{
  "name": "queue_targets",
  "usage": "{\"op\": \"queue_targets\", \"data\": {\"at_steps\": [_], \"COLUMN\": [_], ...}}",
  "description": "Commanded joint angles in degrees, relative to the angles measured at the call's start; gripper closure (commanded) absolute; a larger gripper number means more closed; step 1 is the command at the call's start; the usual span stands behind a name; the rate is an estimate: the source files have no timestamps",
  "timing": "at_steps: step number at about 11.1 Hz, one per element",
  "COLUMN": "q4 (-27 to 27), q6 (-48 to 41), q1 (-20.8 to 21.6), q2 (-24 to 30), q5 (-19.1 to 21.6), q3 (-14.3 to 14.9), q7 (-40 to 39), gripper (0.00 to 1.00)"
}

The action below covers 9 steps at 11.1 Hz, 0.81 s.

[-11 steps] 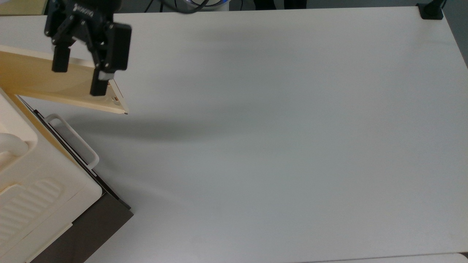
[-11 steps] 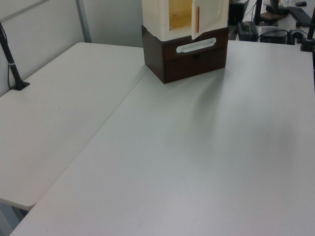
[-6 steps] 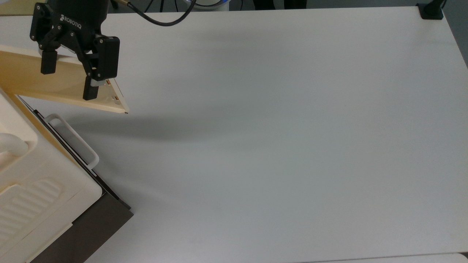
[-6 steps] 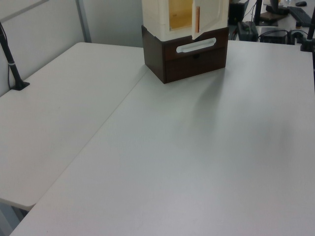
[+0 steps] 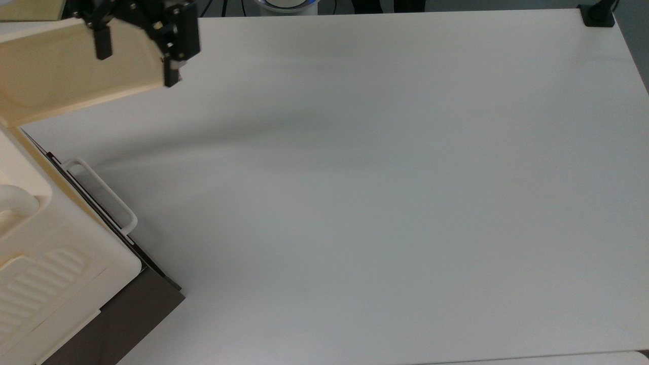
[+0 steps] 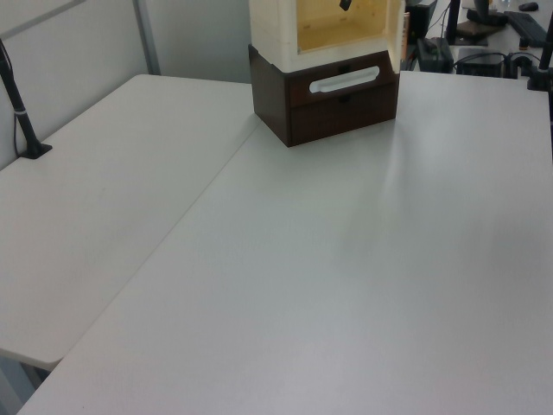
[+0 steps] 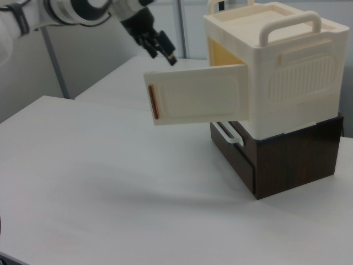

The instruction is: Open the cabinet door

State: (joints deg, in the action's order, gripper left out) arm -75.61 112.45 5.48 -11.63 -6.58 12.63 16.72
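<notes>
We see the cabinet door (image 7: 196, 94) swung wide open from the cream cabinet (image 7: 281, 72), its copper handle (image 7: 153, 102) at the free edge. Our hand (image 5: 138, 48) hovers beside that edge, fingers spread, gripping nothing, above the tabletop (image 5: 380, 177).

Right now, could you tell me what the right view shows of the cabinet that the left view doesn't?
The right view shows the cabinet door swung wide open, its copper bar handle, and the gripper beyond it, apart from the handle. The left view shows the open compartment head-on. Both share the white loop handle on the dark base.
</notes>
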Motion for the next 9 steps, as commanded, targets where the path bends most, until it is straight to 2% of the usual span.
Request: {"op": "queue_targets", "data": {"at_steps": [1, 3, 5, 6, 9], "q4": [-2.25, -3.39, -8.38, -10.15, -10.61], "q6": [-13.17, -21.01, -24.37, -24.65, -26.05], "q1": [2.08, 2.08, 2.78, 2.78, 2.08], "q2": [4.32, 5.82, 9.76, 11.52, 11.63], "q5": [1.22, 4.28, 5.18, 5.18, 5.09], "q3": [-4.61, -6.47, -6.48, -6.48, -6.48], "q7": [-6.31, -12.39, -16.26, -16.02, -15.75], "gripper": [0.00, 0.00, 0.00, 0.00, 0.00]}}
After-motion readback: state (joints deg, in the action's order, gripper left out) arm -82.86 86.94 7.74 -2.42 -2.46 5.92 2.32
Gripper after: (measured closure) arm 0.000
